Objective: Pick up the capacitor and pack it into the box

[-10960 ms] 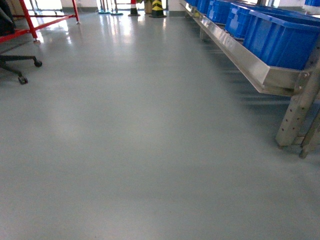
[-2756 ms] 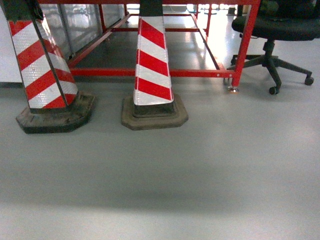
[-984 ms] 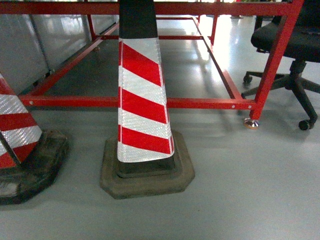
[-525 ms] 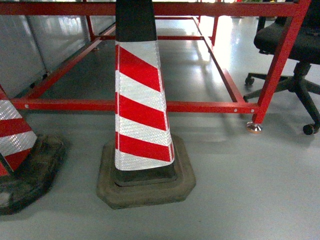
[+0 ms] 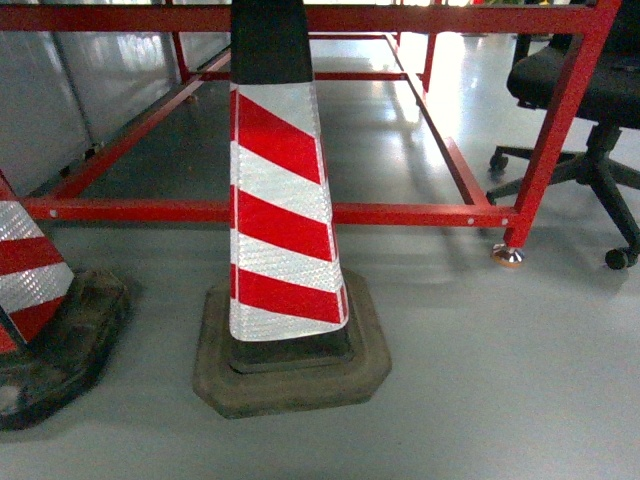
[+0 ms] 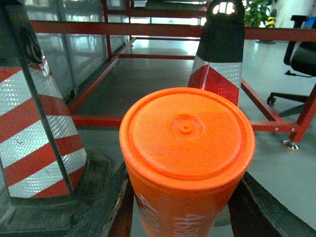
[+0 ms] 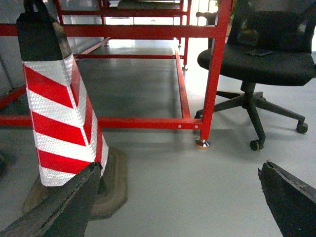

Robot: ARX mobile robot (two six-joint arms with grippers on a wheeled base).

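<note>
The capacitor (image 6: 186, 143) is an orange cylinder with a round flat top and white lettering on its side, and it fills the middle of the left wrist view. My left gripper (image 6: 183, 210) is shut on it, one dark finger (image 6: 123, 202) pressed against each flank. In the right wrist view my right gripper (image 7: 181, 170) is open, with only grey floor between its dark fingers (image 7: 74, 197). The box is out of view. Neither gripper shows in the head view.
A red-and-white striped cone (image 5: 283, 210) on a dark rubber base stands close ahead, and a second cone (image 5: 30, 290) sits at the left edge. Behind them runs a low red steel frame (image 5: 400, 214). A black wheeled office chair (image 5: 600, 90) is at the right.
The head view swung from an aisle with blue bins to the cones and closed in on them. Over the last half second it has hardly shifted.
</note>
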